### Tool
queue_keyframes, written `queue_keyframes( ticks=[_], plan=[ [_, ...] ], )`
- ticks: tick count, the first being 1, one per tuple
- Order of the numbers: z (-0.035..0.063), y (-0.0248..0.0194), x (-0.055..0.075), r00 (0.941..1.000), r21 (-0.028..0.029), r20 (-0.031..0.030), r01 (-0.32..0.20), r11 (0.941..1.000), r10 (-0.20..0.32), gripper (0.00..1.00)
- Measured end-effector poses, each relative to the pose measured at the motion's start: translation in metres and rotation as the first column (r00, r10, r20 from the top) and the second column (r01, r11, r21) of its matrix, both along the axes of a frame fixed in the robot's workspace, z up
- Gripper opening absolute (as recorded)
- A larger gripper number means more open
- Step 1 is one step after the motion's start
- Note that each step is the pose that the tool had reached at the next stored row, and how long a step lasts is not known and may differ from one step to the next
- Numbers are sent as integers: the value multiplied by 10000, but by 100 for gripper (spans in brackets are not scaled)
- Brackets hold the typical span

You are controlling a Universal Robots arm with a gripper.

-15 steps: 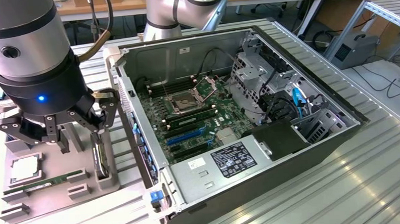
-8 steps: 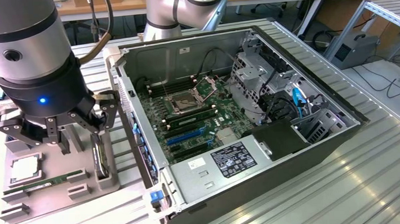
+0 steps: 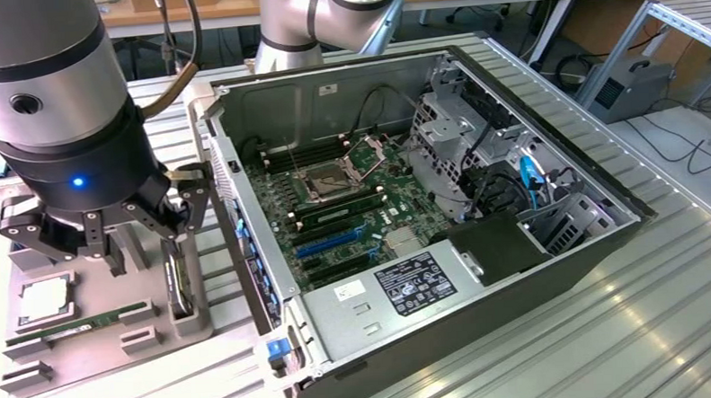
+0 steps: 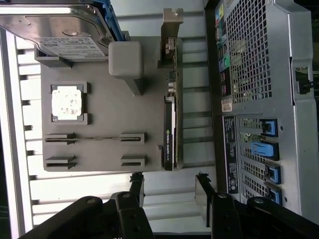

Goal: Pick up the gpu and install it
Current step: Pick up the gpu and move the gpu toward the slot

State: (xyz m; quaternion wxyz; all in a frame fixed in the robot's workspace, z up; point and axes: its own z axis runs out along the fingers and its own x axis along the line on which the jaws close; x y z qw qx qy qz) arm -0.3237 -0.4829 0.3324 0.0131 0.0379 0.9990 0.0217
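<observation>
The gpu (image 4: 170,124) stands on its long edge in a slot at the side of the grey parts tray (image 4: 114,109). It is a dark board with a pale metal bracket at one end. In the exterior view the gpu (image 3: 182,278) sits just below my gripper (image 3: 141,240), beside the open computer case (image 3: 452,204). In the wrist view my gripper (image 4: 169,181) is open, with its two black fingers straddling the line of the card. It is off the card's end, apart from it, with nothing between the fingers.
The tray also holds a silver hard drive (image 4: 60,30), a square processor (image 4: 67,102) and a thin memory stick (image 4: 97,138). The case lies open with the green motherboard (image 3: 344,208) exposed. The case's rear wall (image 4: 259,74) stands close beside the gpu.
</observation>
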Motion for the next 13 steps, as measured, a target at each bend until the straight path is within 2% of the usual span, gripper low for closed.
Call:
queue_keyframes(
  ticks=[13],
  plan=[
    [-43, 0, 0, 10000, -1, -1, 0, 10000, 0, 54]
  ],
)
